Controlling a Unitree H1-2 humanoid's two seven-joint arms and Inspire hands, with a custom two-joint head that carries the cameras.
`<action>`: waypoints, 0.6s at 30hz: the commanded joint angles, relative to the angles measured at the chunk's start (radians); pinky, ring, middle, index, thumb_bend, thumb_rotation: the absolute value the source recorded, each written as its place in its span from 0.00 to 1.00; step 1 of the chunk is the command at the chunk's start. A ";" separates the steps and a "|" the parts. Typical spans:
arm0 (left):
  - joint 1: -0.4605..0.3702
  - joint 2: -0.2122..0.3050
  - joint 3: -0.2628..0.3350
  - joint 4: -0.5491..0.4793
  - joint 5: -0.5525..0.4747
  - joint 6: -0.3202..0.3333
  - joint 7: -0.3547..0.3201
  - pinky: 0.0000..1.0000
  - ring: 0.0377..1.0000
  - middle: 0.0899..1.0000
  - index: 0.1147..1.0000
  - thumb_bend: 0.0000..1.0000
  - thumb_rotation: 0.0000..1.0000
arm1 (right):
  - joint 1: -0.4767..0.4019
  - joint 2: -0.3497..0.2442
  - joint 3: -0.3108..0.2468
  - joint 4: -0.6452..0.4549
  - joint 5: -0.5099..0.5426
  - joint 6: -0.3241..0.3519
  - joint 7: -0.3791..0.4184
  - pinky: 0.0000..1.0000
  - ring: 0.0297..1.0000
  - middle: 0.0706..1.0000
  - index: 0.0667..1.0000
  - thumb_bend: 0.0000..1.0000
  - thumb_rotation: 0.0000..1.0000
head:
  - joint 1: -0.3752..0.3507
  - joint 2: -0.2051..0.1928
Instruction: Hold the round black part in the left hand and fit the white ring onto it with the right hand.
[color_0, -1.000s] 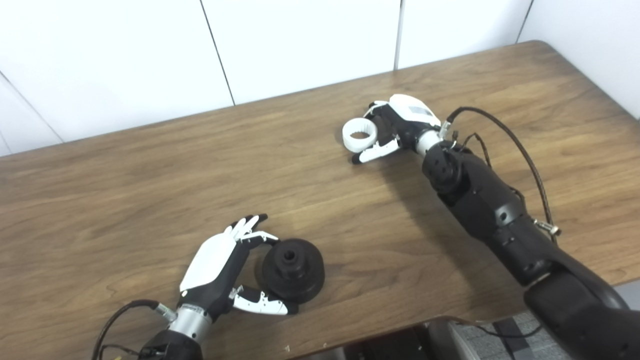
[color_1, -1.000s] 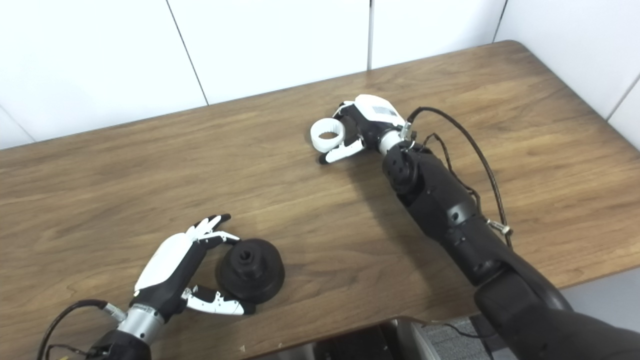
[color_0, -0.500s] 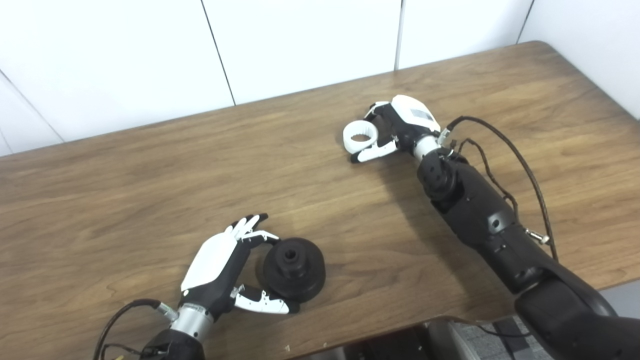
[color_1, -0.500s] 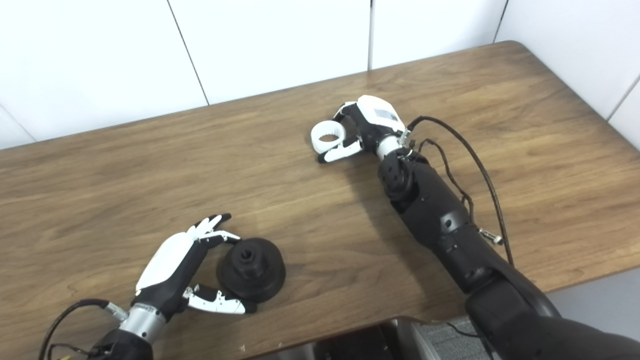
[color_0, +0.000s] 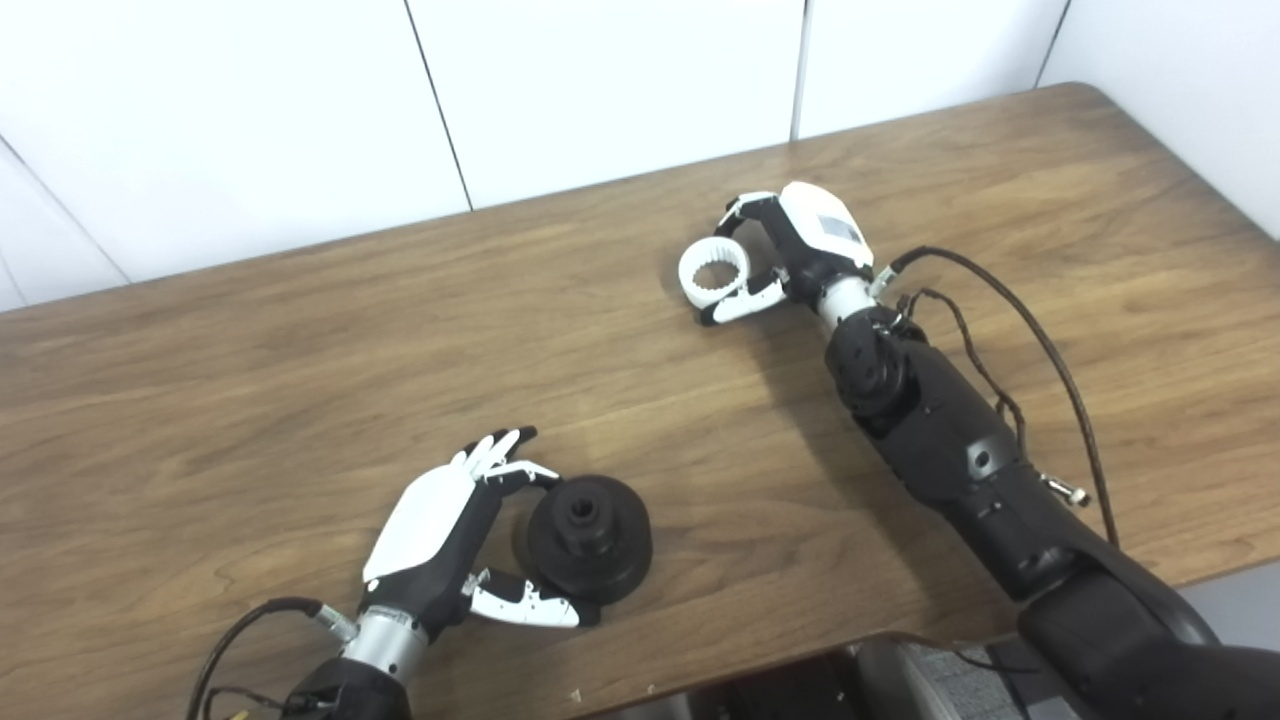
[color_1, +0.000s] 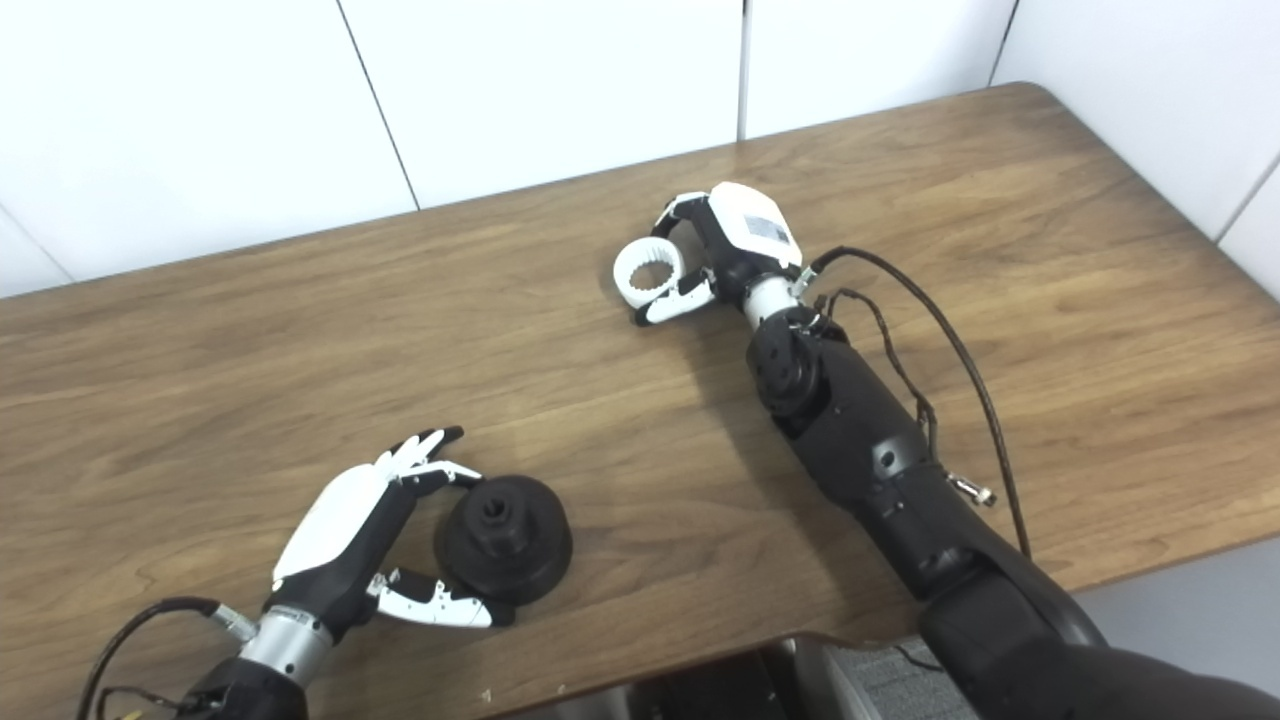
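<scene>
No readable writing anywhere, as far as I can tell. The only label-looking thing is a small grey rectangle on the white back of the right hand (color_0: 790, 262), and it's too blurry to make out any text.

The white ring (color_0: 714, 275) is way over on the far side of the wooden tabletop (color_0: 300, 350), pinched in the right hand: thumb along its near edge, fingers curled over the far edge. You can see little notches around the inside of the ring. Whether it sits on the wood or a bit above it, I can't tell, though there's a shadow right under it.

The black part (color_0: 588, 537) sits flat on the tabletop near the front edge, well apart from the ring. It's a round disc with a raised hub and a hole in the middle. The left hand (color_0: 450, 535) is cupped around its left side: thumb lies along the near rim, fingers spread past the far-left rim with one fingertip about touching it. So the hand is wide around the part, not clamped on it.

Other stuff: a loose black cable (color_0: 1040, 340) loops off the right forearm, another cable (color_0: 240, 630) comes off the left wrist. White wall panels (color_0: 600, 90) behind the table. Nothing lies between the ring and the black part, just bare wood.
</scene>
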 joint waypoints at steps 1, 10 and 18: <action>-0.012 0.000 0.003 -0.028 0.004 -0.008 0.007 1.00 1.00 0.97 0.58 1.00 0.28 | -0.009 -0.010 0.005 0.011 -0.024 -0.011 -0.021 0.91 0.84 0.79 0.45 0.52 0.14 | 0.000 0.001; -0.012 0.001 0.000 -0.026 0.007 -0.009 0.007 1.00 1.00 0.97 0.58 1.00 0.29 | -0.003 -0.018 0.000 0.002 -0.020 -0.025 -0.033 0.91 0.84 0.78 0.45 0.52 0.14 | 0.009 0.003; -0.012 0.002 -0.002 -0.021 0.012 -0.014 0.012 1.00 1.00 0.97 0.59 0.99 0.29 | 0.020 -0.023 -0.039 -0.143 -0.001 -0.055 -0.041 0.94 0.86 0.78 0.45 0.52 0.14 | 0.031 0.007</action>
